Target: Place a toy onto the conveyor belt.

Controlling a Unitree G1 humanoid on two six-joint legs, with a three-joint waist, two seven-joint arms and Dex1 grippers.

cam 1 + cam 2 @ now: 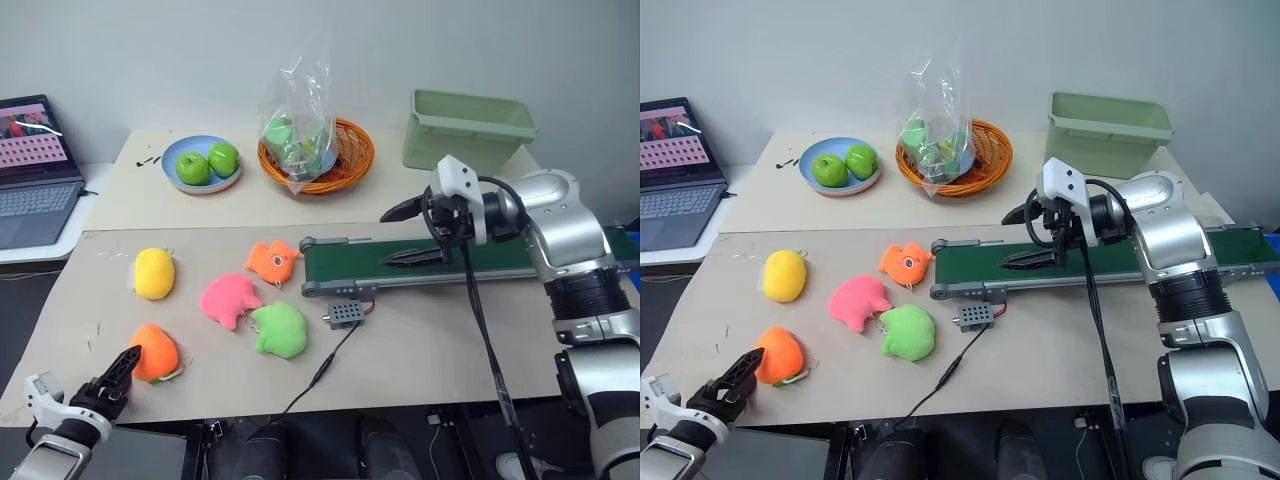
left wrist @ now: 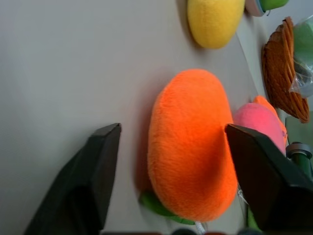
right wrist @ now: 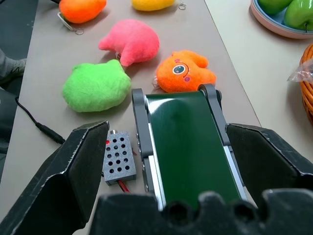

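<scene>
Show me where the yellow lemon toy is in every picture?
Left eye view: yellow toy left of the pink plush.
Right eye view: same spot, above the round orange plush.
Left wrist view: beyond that orange plush.
Right wrist view: past the pink plush.
Shared landmark: pink plush.

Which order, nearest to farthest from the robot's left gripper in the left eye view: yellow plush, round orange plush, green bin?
From the left gripper:
1. Round orange plush, right at its fingertips.
2. Yellow plush, farther up the table.
3. Green bin, far corner on the right.
</scene>
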